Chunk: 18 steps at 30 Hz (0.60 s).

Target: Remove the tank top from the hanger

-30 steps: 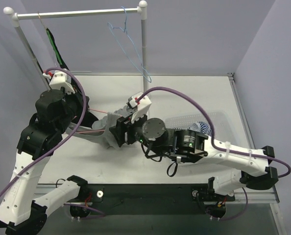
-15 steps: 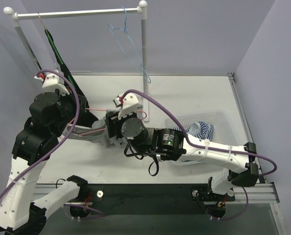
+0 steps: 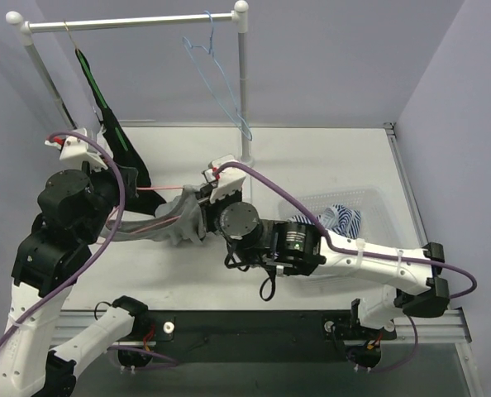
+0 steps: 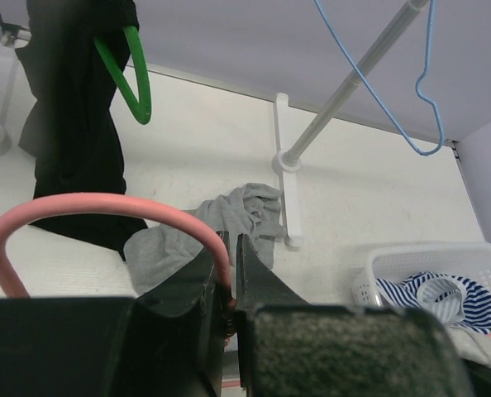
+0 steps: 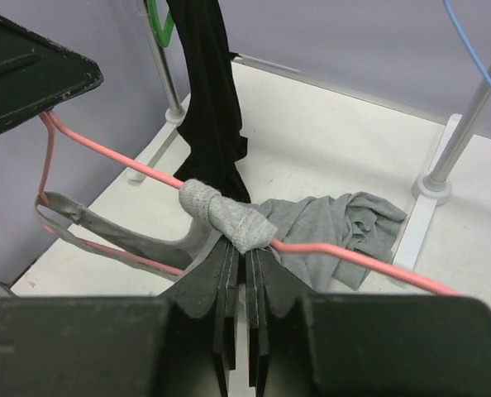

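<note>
My left gripper is shut on the wire of the pink hanger, holding it above the table at the left. The grey tank top hangs from that hanger, and its body lies crumpled on the table. One strap is bunched around the hanger's arm. My right gripper sits directly under that bunched strap, jaws shut and pinching its lower edge. The top view has this gripper at the tank top's right side.
A clothes rack spans the back. It carries a black garment on a green hanger and an empty blue hanger. Its right upright stands just behind the tank top. A white basket with striped cloth sits to the right.
The right gripper went from open to shut, on the strap over the hanger arm. The left arm shifted left with the hanger, still gripping it.
</note>
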Available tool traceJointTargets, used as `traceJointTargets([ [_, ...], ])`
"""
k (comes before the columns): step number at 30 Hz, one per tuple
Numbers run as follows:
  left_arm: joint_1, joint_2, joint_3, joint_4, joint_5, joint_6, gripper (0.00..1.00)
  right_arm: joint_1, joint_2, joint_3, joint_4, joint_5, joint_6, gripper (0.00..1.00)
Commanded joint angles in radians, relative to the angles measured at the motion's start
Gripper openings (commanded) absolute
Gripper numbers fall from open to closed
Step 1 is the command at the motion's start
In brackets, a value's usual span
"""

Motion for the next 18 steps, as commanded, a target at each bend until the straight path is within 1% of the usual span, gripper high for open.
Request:
traceJointTargets([
  [1,0.002,-0.014,-0.026,0.024,-0.046,0.059,0.0,-0.003,-0.179,-0.066,0.101,-0.008,-0.012,0.0],
  [6,0.002,-0.024,-0.031,0.028,-0.037,0.086,0.0,0.0,-0.334,-0.192,0.087,-0.011,0.048,0.0],
  [7,0.002,-0.028,-0.029,0.027,-0.036,0.093,0.0,0.0,-0.38,-0.24,0.084,0.003,0.054,0.0],
  [12,0.002,-0.024,-0.019,0.033,-0.039,0.114,0.0,0.0,-0.509,-0.362,0.055,0.032,0.095,0.0],
  [18,0.002,-0.034,0.01,0.037,-0.031,0.126,0.0,-0.003,-0.611,-0.534,0.039,0.043,0.143,0.0],
])
